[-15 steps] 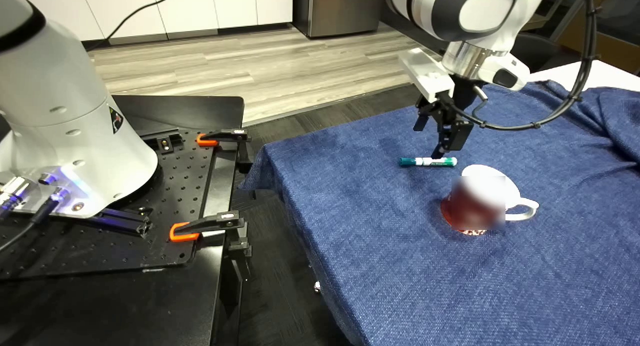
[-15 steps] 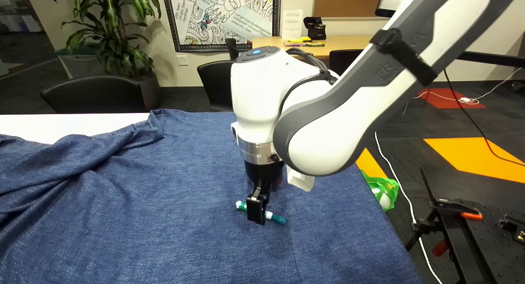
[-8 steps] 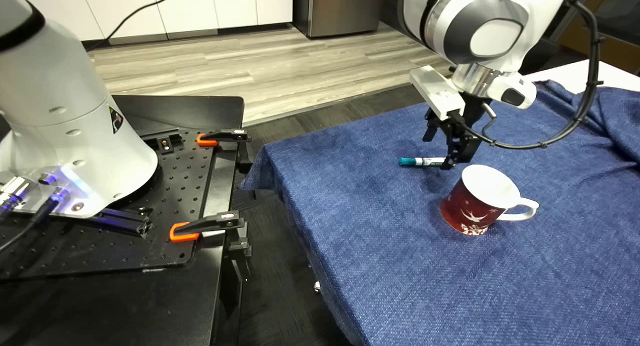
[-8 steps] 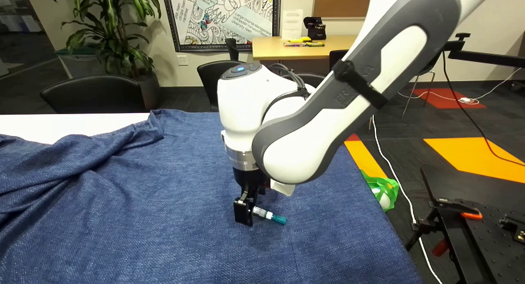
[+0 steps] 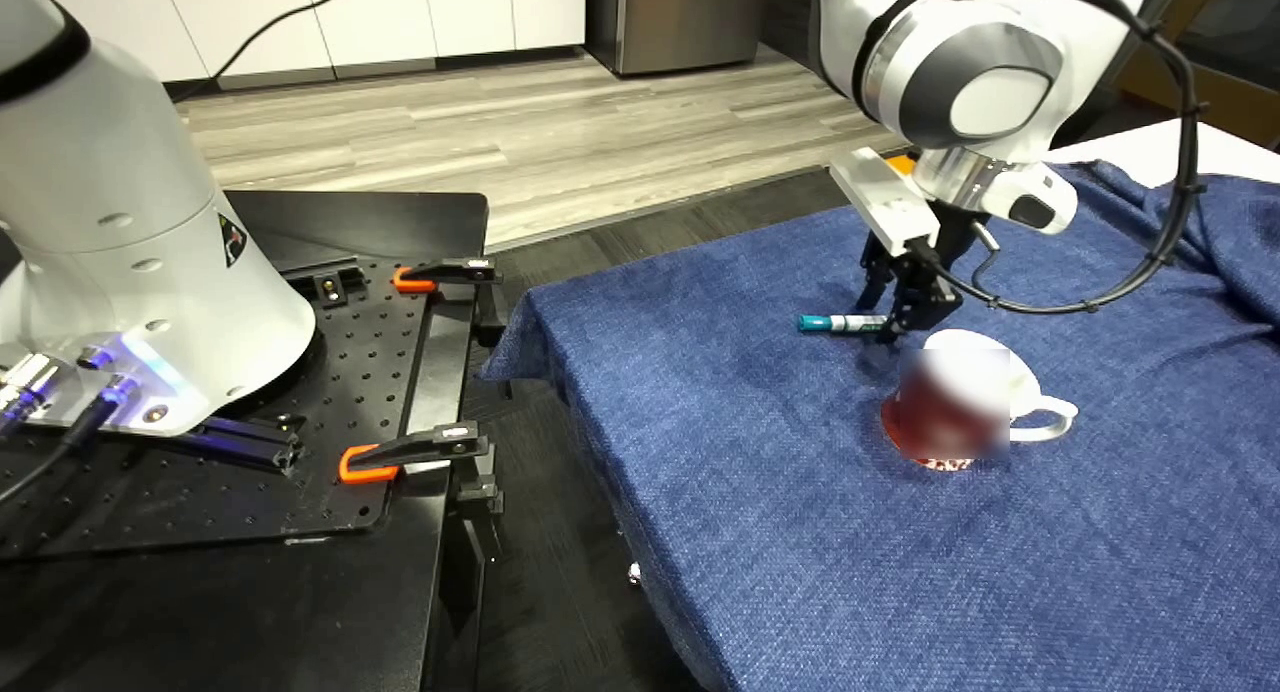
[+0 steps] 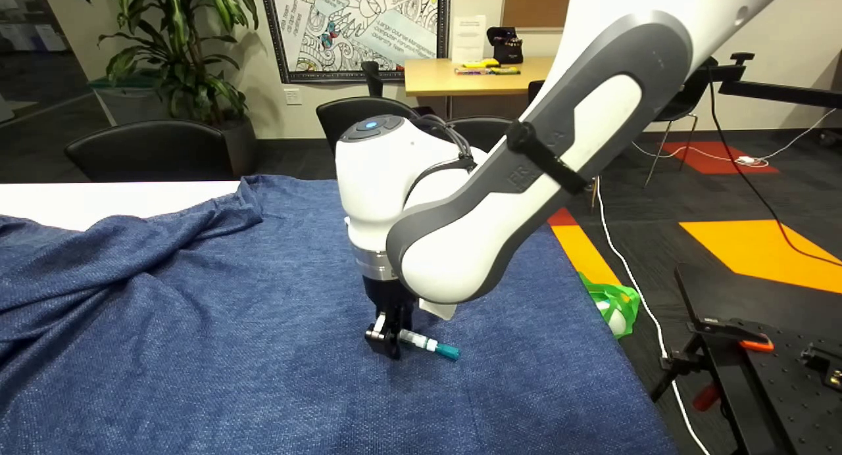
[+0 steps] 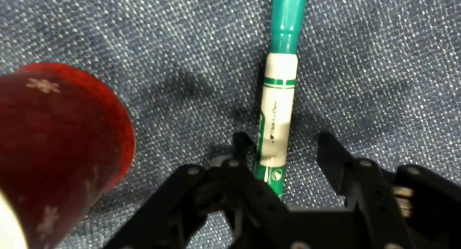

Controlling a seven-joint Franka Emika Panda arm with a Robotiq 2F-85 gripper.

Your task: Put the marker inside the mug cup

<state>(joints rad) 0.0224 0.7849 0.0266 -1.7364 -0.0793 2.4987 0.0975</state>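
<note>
The marker [image 7: 279, 108], white with a teal cap and a green end, lies flat on the blue cloth in all views. My gripper [image 7: 283, 143] is low over its green end, with one finger on each side. The fingers are part-way closed but still apart: cloth shows between the marker and the right-hand finger [image 7: 331, 159], while the left-hand one sits close beside the pen. The dark red mug cup [image 7: 61, 134] stands close by at the left of the wrist view, and upright, white handle outward, in an exterior view [image 5: 950, 412]. In the exterior view with the plant, the arm hides it.
The blue cloth [image 5: 760, 532] covers the table, with folds [image 6: 131, 271] bunched at one side. The robot's black base table [image 5: 300, 592], carrying orange-tipped clamps [image 5: 400, 457], stands across a gap from the cloth's edge. Black chairs [image 6: 151, 149] stand beyond the table.
My gripper has come down and shifted along the marker to its green end, nearer the mug. Its fingers have drawn closer together. The marker and mug have stayed put.
</note>
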